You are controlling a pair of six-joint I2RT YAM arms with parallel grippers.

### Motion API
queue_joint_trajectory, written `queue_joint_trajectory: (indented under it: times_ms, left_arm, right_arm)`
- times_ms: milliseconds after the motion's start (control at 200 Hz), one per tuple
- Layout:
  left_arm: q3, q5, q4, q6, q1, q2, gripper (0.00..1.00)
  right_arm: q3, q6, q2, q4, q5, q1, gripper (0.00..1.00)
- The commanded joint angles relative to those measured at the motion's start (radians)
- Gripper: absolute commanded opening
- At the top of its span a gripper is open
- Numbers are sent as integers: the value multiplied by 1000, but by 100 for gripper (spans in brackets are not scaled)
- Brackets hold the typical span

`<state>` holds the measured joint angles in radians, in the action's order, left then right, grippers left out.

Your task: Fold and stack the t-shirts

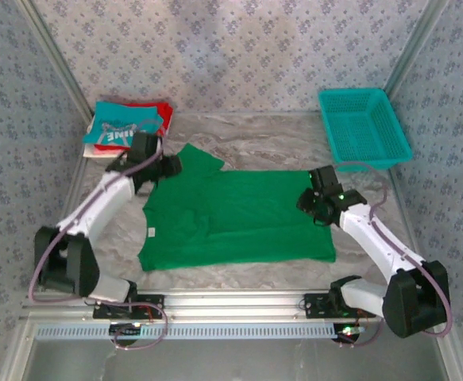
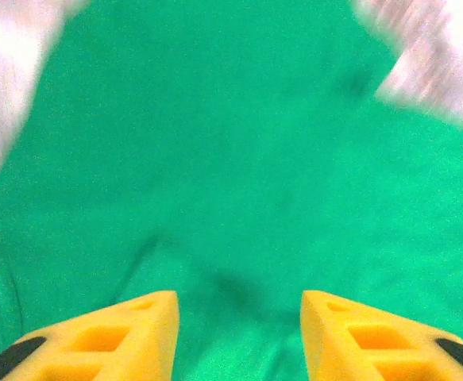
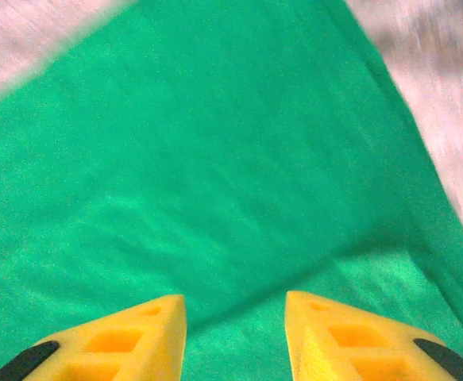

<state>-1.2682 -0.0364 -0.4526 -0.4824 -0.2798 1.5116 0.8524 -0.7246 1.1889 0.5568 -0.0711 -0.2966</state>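
The tabletop [image 1: 255, 131] carries the green shirt [image 1: 239, 218] spread flat across its middle, neck end on my left, hem on my right, one sleeve poking out toward the far left. The basket [image 1: 336, 131] sits at the far right corner, well apart from it. The stack [image 1: 124, 127] of folded shirts, teal one on top, lies at the far left corner. My left gripper [image 1: 170, 165] hovers at that sleeve and my right gripper [image 1: 309, 198] at the far hem corner. Both wrist views show the fingers spread over green cloth with nothing between them, so both are released. I judge a lengthwise fold is the step in hand. To do it well I'd pinch only the top layer at both ends, lift low, and carry the far edge toward me with both arms level, keeping the cloth taut so the crease runs straight.
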Motion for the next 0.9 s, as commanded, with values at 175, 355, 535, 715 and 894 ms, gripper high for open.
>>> queue_joint_trajectory:
  times_ms: [175, 355, 535, 715, 894]
  left_arm:
    - [-748, 108, -304, 142, 21, 601, 50]
    - [-1161, 134, -509, 121, 22, 932, 51]
    - [-1332, 132, -585, 125, 17, 1092, 52]
    - [-1331, 110, -571, 131, 22, 1139, 56]
    - [-1335, 83, -563, 131, 34, 1179, 59]
  right_arm:
    - [148, 134, 118, -184, -19, 37, 43]
    - [137, 160, 109, -146, -21, 40, 44]
    - [58, 160, 36, -150, -27, 60, 46]
    - [13, 156, 1, -164, -15, 78, 47]
    - [21, 165, 2, -165, -4, 87, 47]
